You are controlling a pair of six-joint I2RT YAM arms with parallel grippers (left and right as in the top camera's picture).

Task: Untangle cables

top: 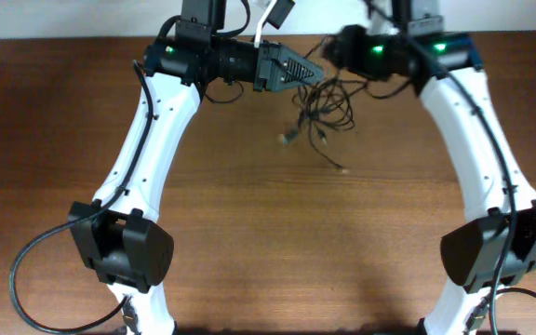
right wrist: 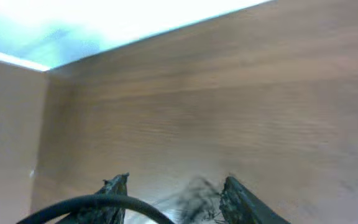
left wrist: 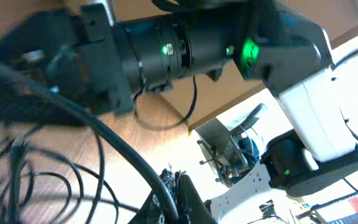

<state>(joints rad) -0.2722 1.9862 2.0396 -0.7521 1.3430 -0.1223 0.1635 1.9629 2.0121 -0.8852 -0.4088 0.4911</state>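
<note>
The cables are a loose tangle of thin black cords between my two grippers at the far middle of the table. Silver-tipped plug ends trail toward me. My left gripper points right at the tangle. In the left wrist view its fingers are closed together with a black cord running into them, and thin loops lie to the left. My right gripper faces it from the right. In the right wrist view its fingers are spread apart, and one cord arcs across the left finger.
The wooden table runs toward me from the tangle. Its far edge lies just behind both grippers. The right arm's black wrist fills the top of the left wrist view, close to my left gripper.
</note>
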